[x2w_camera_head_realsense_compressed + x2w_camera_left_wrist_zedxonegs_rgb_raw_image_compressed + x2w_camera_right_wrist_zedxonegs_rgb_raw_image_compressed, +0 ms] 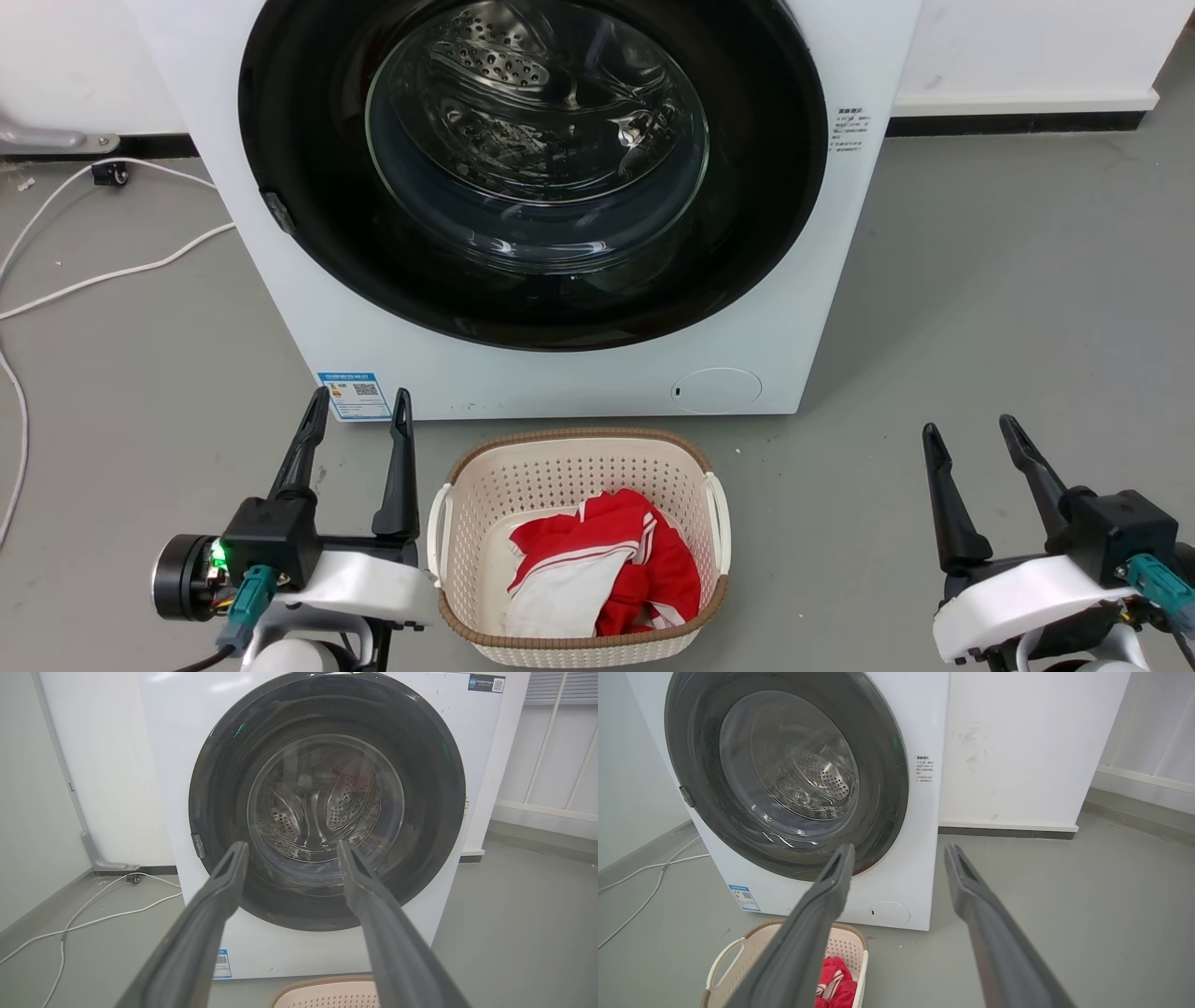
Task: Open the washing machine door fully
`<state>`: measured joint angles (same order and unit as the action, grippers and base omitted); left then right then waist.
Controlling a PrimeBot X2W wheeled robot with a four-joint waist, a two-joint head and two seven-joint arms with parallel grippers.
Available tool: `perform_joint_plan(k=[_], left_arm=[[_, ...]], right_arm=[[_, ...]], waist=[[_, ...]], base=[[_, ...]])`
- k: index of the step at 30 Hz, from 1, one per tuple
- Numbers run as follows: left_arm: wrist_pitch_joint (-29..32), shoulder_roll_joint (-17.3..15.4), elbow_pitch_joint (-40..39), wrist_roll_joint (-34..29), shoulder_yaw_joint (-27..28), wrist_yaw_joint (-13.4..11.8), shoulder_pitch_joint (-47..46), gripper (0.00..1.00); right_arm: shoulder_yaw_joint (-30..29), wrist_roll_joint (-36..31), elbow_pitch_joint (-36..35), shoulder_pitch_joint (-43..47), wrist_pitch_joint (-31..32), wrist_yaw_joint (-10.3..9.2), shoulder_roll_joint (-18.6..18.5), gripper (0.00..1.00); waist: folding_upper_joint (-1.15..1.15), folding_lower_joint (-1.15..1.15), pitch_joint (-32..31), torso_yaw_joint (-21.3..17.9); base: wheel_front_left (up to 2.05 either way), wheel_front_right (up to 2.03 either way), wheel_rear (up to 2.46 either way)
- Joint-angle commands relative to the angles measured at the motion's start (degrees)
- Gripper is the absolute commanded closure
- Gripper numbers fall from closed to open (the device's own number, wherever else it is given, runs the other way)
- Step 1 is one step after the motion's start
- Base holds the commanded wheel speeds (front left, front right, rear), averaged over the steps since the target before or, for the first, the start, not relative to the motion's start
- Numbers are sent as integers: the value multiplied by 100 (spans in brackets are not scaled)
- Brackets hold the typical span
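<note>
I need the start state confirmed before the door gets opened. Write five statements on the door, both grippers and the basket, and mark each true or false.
1. The washing machine door is shut against the white machine. True.
2. The left gripper is clamped on the door's rim. False: it is open, holds nothing and is apart from the door.
3. The right gripper is open and holds nothing. True.
4. The basket is empty. False: a red and white cloth lies in it.
5. The basket stands on the floor in front of the machine. True.
</note>
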<state>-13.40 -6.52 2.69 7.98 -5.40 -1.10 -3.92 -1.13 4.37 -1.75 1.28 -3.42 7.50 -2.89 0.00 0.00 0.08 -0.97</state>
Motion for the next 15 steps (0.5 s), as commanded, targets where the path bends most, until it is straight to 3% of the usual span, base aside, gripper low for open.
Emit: perform_joint_plan(k=[1, 15], left_arm=[[-51, -9, -18, -117, -9, -41, 30, 0], [-195, 130, 54, -482, 7, 1, 150, 0]], right_arm=[[10, -113, -57, 27, -1, -2, 2, 0], [4, -454, -35, 76, -86, -3, 3, 0]], waist=[[0, 0, -1, 2], [0, 0, -32, 13]], base=[[0, 0, 0], [0, 0, 0]])
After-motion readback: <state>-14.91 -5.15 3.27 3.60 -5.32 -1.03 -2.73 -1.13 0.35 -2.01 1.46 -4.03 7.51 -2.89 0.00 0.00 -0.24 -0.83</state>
